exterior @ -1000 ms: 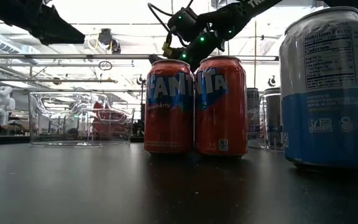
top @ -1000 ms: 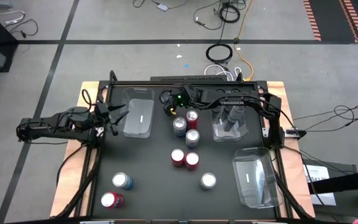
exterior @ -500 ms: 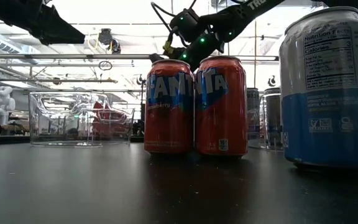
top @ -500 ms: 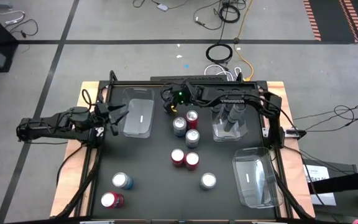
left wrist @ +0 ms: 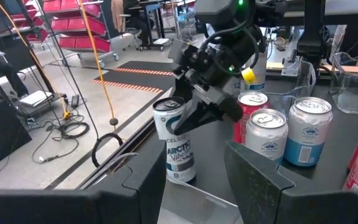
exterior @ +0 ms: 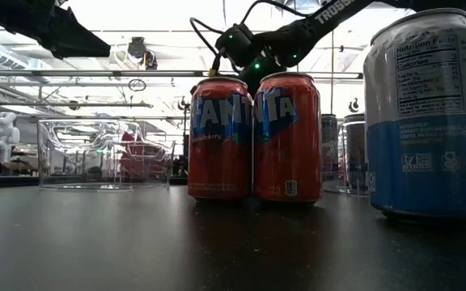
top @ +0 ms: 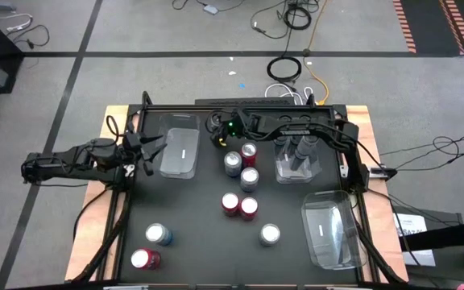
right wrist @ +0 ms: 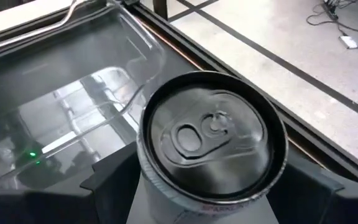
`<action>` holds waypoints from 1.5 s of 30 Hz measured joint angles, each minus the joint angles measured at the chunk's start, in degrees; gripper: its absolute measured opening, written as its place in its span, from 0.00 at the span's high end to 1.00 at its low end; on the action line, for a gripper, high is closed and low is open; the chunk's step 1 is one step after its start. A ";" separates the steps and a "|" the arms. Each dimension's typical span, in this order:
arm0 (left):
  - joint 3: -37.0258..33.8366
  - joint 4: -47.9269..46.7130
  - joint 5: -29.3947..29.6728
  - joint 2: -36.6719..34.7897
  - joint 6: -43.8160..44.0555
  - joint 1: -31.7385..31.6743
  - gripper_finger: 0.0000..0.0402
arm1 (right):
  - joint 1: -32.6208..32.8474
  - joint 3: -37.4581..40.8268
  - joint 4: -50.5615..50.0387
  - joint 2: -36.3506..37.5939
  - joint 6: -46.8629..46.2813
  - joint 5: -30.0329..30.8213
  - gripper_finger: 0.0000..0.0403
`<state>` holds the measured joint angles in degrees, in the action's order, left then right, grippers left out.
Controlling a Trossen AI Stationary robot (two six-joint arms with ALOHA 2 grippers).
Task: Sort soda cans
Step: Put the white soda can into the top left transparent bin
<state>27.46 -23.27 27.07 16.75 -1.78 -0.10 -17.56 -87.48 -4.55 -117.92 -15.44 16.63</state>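
A pale soda can with a dark top (right wrist: pixel 210 134) stands upright between the fingers of my right gripper (right wrist: pixel 210 186), by the table's far edge next to an empty clear tray (top: pixel 180 151). It also shows in the left wrist view as the pale can (left wrist: pixel 176 149). Several red and blue-and-silver cans stand on their bases mid-table, among them a red pair (top: pixel 240 205). Two dark grey cans (top: pixel 298 151) stand in a second clear tray. My left gripper (top: pixel 153 151) waits open at the table's left edge, holding nothing. My right gripper has the pale can's upper wall (left wrist: pixel 169 124) between its two open fingers (left wrist: pixel 207 106), one on each side. The fingers come from the table's right, slanting downward. The can stays upright. I cannot tell whether its base rests on the table.
A third clear tray (top: pixel 329 234), empty, lies at the near right. Single cans stand near the front: a blue one (top: pixel 159 234), a red one (top: pixel 144 259) and another blue one (top: pixel 270 234). Three more cans (top: pixel 244 165) stand just right of the pale can.
My right gripper has sunk a little and edged toward the table's far edge around the pale can, which stays upright between its fingers.
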 joint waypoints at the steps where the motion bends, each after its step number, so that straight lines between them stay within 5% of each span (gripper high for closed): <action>1: 0.00 0.01 0.00 -0.02 0.00 0.00 0.57 | 0.00 0.00 0.11 0.06 0.09 -0.03 0.26; 11: 0.00 0.02 0.00 -0.01 -0.02 0.00 0.57 | 0.04 0.00 0.13 0.17 1.16 -3.13 0.41; 18: 0.00 0.00 0.00 -0.02 -0.02 0.00 0.57 | 0.87 0.01 -1.17 1.16 1.29 -3.63 0.42; 27: 0.00 0.02 0.00 0.00 -0.04 0.00 0.57 | 1.10 -0.02 -11.68 13.92 -4.96 -2.31 0.41; 36: 0.00 0.07 0.00 0.00 -0.05 0.00 0.57 | 8.50 -0.04 -37.78 30.80 -15.96 16.03 0.41; 45: 0.00 0.06 0.00 0.00 -0.07 0.00 0.57 | 23.40 -0.04 -68.54 34.61 -50.85 33.57 0.41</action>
<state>27.46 -23.21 27.07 16.75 -1.85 -0.10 5.84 -87.52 -73.10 -83.31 -66.29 50.20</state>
